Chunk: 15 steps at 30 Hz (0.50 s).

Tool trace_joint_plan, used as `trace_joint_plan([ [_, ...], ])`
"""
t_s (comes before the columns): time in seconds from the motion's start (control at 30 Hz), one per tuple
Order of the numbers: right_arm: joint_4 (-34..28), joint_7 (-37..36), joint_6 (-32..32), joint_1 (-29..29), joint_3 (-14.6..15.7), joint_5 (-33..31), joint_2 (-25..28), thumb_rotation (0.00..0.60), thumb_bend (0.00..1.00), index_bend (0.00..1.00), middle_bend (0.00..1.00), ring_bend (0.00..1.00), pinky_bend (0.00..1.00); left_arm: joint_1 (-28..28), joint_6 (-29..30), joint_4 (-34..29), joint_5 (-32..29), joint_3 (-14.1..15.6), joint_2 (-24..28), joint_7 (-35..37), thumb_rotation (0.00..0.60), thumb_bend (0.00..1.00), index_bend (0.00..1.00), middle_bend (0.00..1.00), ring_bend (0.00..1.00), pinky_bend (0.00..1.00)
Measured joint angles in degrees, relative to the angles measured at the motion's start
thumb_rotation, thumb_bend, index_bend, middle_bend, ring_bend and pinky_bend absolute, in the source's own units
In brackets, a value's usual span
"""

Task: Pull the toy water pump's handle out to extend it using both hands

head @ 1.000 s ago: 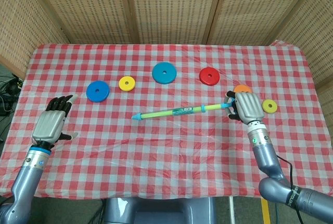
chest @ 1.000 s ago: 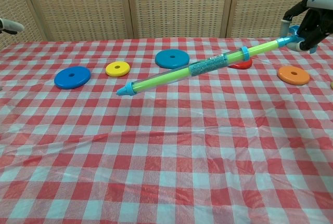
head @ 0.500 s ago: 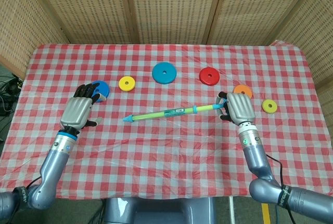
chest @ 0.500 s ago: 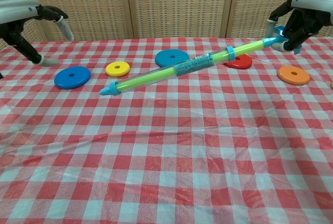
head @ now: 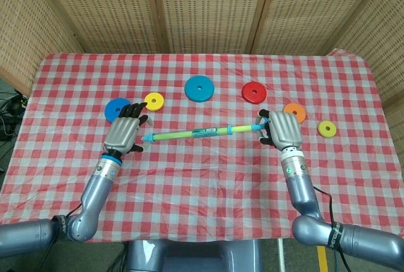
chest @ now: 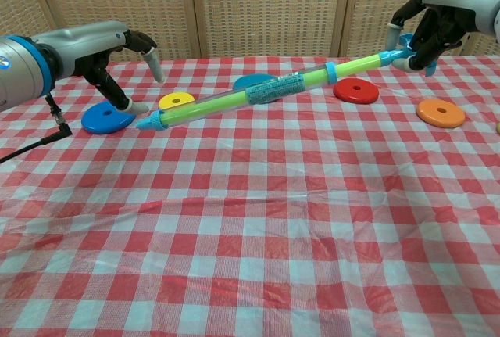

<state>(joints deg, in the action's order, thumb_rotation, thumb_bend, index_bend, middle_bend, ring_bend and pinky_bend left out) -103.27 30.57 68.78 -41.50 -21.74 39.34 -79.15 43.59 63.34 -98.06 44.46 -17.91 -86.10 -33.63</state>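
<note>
The toy water pump [head: 196, 133] [chest: 258, 93] is a long green and clear tube with blue ends, held in the air above the checked cloth. My right hand [head: 283, 129] [chest: 428, 20] grips its handle end at the right. The pump's blue tip [head: 147, 138] [chest: 148, 123] points left. My left hand [head: 124, 132] [chest: 117, 59] is open, fingers spread, right at that tip; whether it touches the tip I cannot tell.
Flat discs lie on the cloth: blue [head: 117, 109], yellow [head: 154, 101], large blue [head: 199, 88], red [head: 253, 92], orange [head: 295, 111] and small yellow [head: 327, 128]. Wicker screens stand behind the table [head: 202, 177].
My left hand has moved right from the table's left side to the pump's tip. My right hand has carried the pump leftward.
</note>
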Motion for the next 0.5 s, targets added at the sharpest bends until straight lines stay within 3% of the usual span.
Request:
trace_joint_plan([
  [0.5, -0.49, -0.46, 0.58, -0.69, 1.13, -0.42, 0.36, 0.6, 0.63, 0.84, 1.0, 0.94, 0.52, 2.21, 3.34, 4.04, -3.6, 0.08, -6.08, -0.17, 0.6, 0.27, 0.38, 0.0, 0.0, 0.0],
])
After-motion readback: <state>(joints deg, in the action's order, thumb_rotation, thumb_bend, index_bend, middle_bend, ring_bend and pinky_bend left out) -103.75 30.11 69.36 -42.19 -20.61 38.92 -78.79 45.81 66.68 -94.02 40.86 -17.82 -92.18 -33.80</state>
